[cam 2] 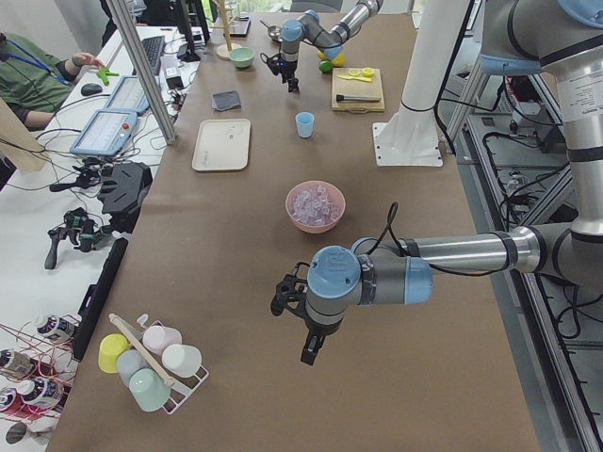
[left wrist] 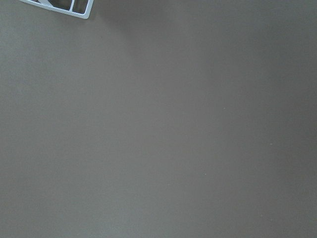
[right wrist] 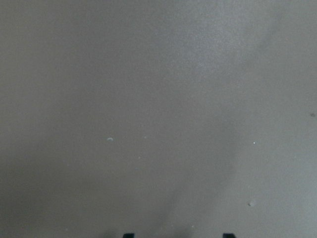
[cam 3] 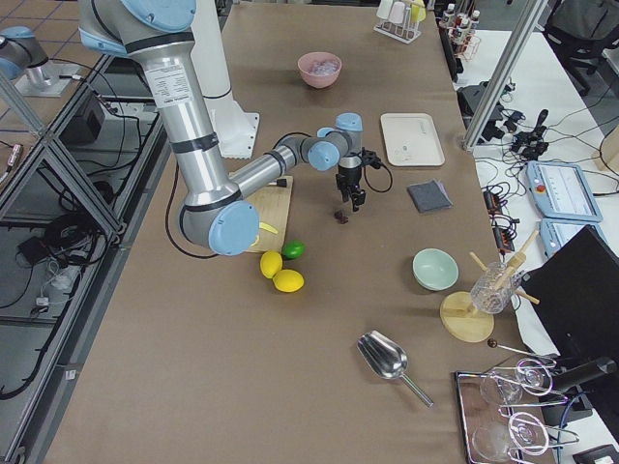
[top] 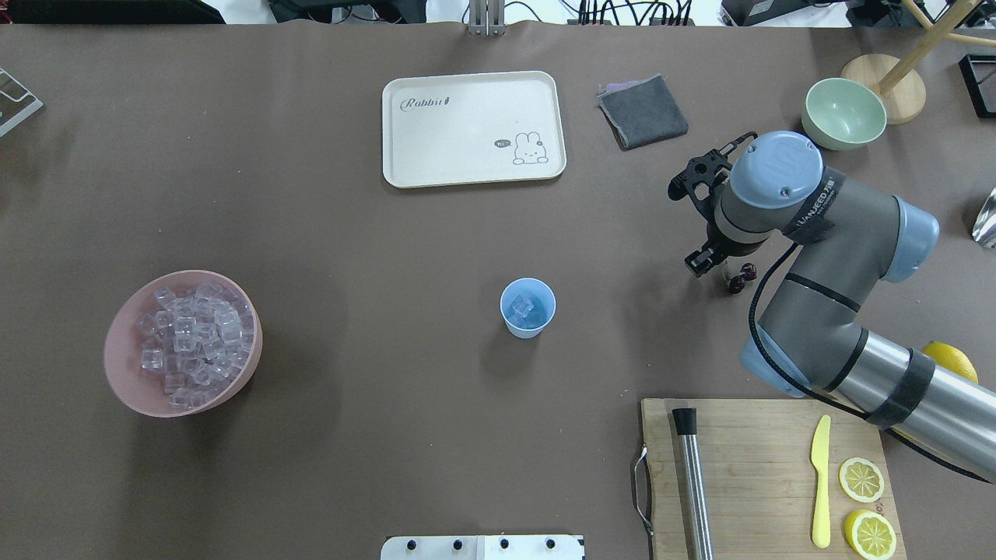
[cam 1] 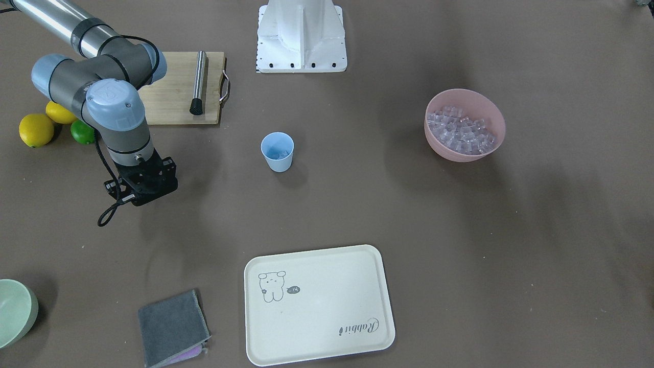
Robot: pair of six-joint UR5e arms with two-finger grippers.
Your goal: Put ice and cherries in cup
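The light blue cup stands upright mid-table with a few ice cubes inside; it also shows in the front view. Many more ice cubes fill the pink bowl. The pair of dark red cherries lies on the table just beside and below my right gripper. That gripper hovers over the table, open and empty; its two fingertips stand apart. My left gripper shows only in the left side view, far from the cup; I cannot tell if it is open.
A cutting board carries a steel muddler, a yellow knife and lemon slices. Two lemons and a lime lie near the right arm. A cream tray, a grey cloth and a pale green bowl are at the far side.
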